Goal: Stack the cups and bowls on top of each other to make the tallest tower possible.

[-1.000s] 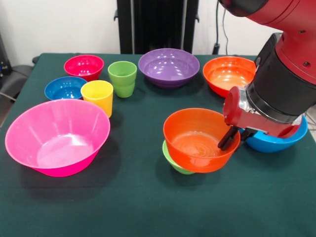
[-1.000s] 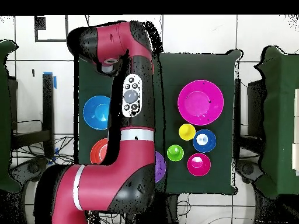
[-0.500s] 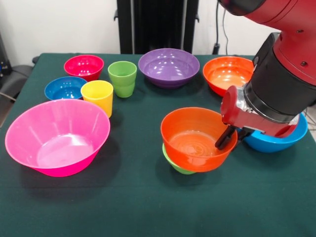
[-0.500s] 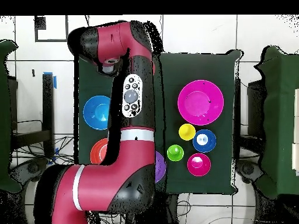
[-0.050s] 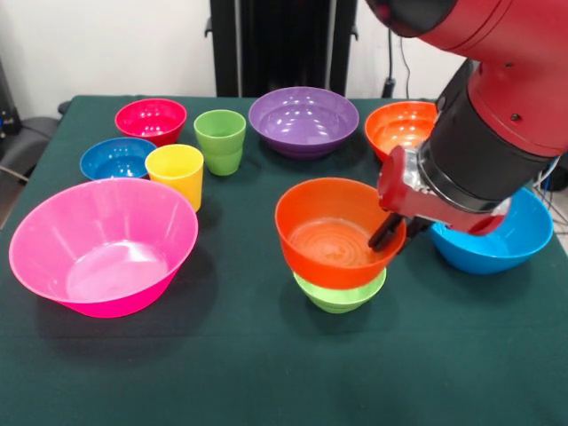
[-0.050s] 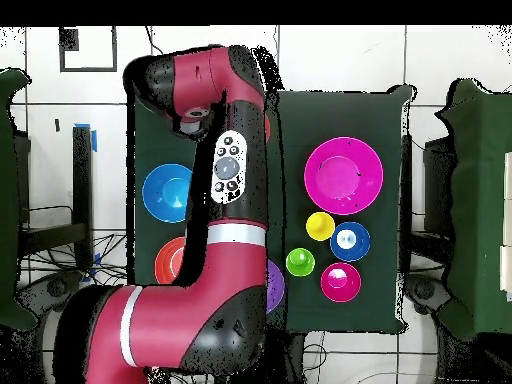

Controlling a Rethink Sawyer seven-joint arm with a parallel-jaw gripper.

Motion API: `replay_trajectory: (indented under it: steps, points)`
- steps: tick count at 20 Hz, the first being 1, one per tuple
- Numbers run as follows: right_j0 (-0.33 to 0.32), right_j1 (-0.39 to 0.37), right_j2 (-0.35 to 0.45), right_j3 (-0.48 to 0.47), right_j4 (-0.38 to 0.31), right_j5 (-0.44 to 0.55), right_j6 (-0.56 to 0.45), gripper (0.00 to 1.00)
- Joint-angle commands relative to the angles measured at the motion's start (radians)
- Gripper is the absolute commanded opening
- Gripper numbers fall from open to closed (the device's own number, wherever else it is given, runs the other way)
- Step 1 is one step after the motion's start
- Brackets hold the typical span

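Where the red and black arm comes down at the right of the front view, its gripper (image 5: 390, 232) is clamped on the right rim of the small orange-red glossy plastic bowl (image 5: 333, 232), one dark finger inside the wall.

- Small light-green glossy plastic bowl (image 5: 340, 291): directly beneath the held bowl, which is held tilted above it; rests on the green tablecloth (image 5: 266, 364).
- Large light-blue plastic bowl (image 5: 493, 235): just right of the gripper, partly hidden by the wrist.
- Large orange plastic bowl (image 5: 401, 129): behind the gripper.
- Large purple plastic bowl (image 5: 303, 118): farther back and left.
- Light-green plastic tumbler (image 5: 220, 141), yellow plastic tumbler (image 5: 176, 173), small magenta-red bowl (image 5: 151, 119), small dark-blue bowl (image 5: 116, 159): well to the left, upright.
- Large pink plastic bowl (image 5: 102, 244): far left, nearer the camera.

Overhead, the arm covers the gripper, the small light-green bowl and most of the held bowl.
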Motion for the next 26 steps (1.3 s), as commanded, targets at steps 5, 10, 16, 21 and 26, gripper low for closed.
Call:
replay_trajectory:
  steps: [5,10,16,21,26]
  points:
    - [0.013,-0.01,0.068,0.179,-0.047,-0.065,-0.131,0.0]
    - [0.009,0.002,0.074,0.146,-0.045,-0.057,-0.122,0.0]
    - [0.001,-0.004,0.104,0.16,-0.017,-0.101,-0.106,0.0]
    - [-0.003,0.0,0.123,0.16,0.005,-0.108,-0.087,0.0]
    - [-0.006,-0.014,0.139,0.199,0.03,-0.133,-0.081,0.0]
